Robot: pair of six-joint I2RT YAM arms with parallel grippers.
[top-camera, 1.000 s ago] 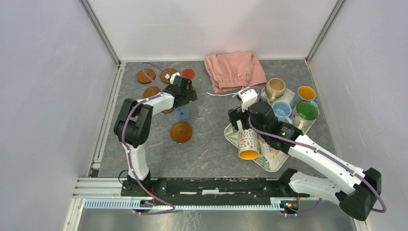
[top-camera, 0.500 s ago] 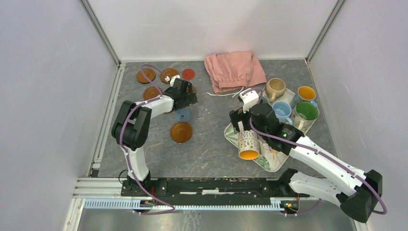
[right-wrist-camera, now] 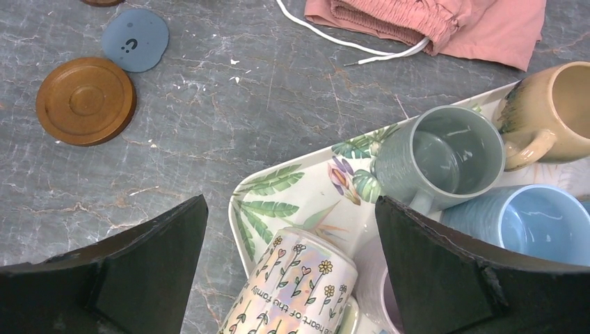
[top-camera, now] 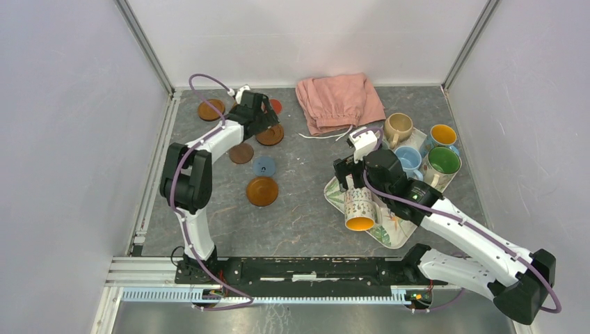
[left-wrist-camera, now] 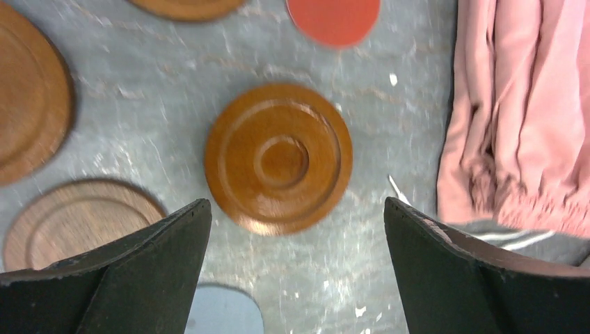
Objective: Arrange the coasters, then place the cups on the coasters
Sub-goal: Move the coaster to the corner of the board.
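The left gripper (left-wrist-camera: 296, 207) hangs with its jaws spread wide and nothing between them. A ringed brown coaster (left-wrist-camera: 278, 158) lies flat on the grey table (left-wrist-camera: 139, 90) directly under the gap, and neither finger touches it. Around that coaster, and apart from it, lie a red coaster (left-wrist-camera: 334, 17) farther out, two more brown coasters (left-wrist-camera: 28, 132) at the left of the wrist view, a blue coaster (left-wrist-camera: 226, 311) close in, and a pink cloth (left-wrist-camera: 515, 104) at the right. The right gripper (right-wrist-camera: 291, 202) is also spread wide and holds nothing, hovering over a corner of the leaf-patterned tray (right-wrist-camera: 261, 184). Just under its gap a flowered mug (right-wrist-camera: 296, 285) lies on its side on the tray. A grey-green mug (right-wrist-camera: 445, 156) stands upright farther along, with a beige mug (right-wrist-camera: 556, 104) and a light blue mug (right-wrist-camera: 522, 223) beyond it.
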